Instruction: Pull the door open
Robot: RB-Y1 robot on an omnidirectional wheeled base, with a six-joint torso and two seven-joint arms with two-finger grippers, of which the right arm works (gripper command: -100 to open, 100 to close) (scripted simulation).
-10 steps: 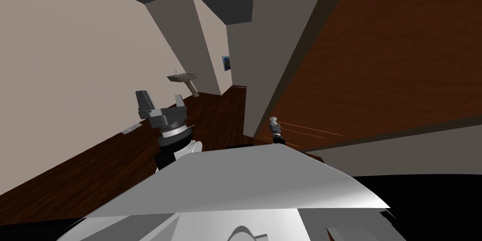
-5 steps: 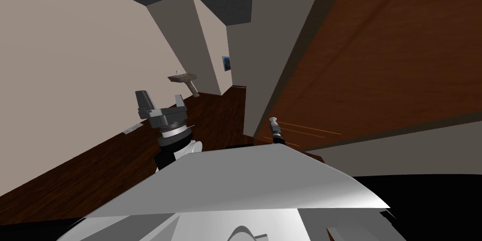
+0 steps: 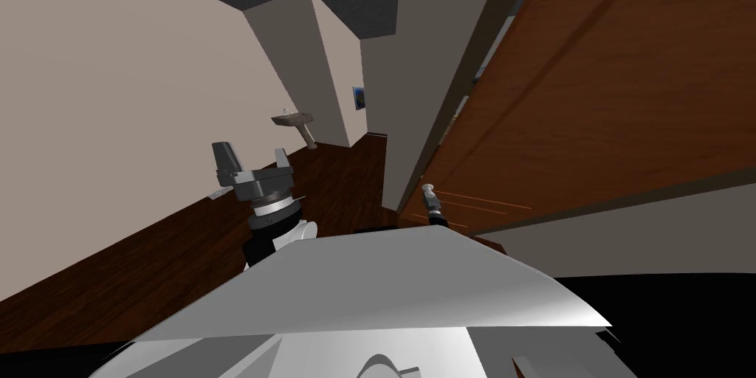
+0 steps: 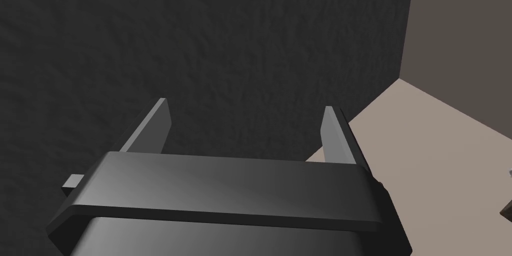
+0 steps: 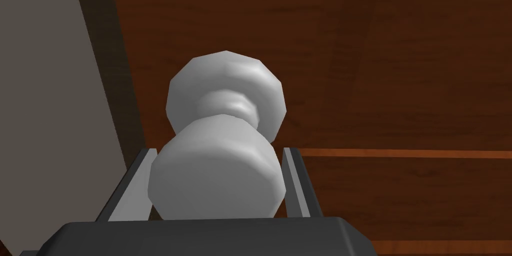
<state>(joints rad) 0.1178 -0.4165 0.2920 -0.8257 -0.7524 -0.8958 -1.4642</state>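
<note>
Here, a dark brown wooden door (image 3: 605, 86) fills the robot's right side, standing slightly ajar, with a thin gap between its edge and the dark door frame (image 5: 97, 28). A pale grey round door knob (image 5: 222, 135) sits near that edge. The right gripper (image 5: 218, 151) is clenched on the knob, one finger pressing each side. The left gripper (image 3: 251, 157) is raised at the robot's left, well apart from the door, fingers spread wide and holding nothing. Beyond it, a dark wood floor (image 3: 148, 263) runs along a beige wall (image 3: 111, 100) to a small pedestal sink (image 3: 295, 121), with a framed picture (image 3: 359, 97) nearby.
</note>
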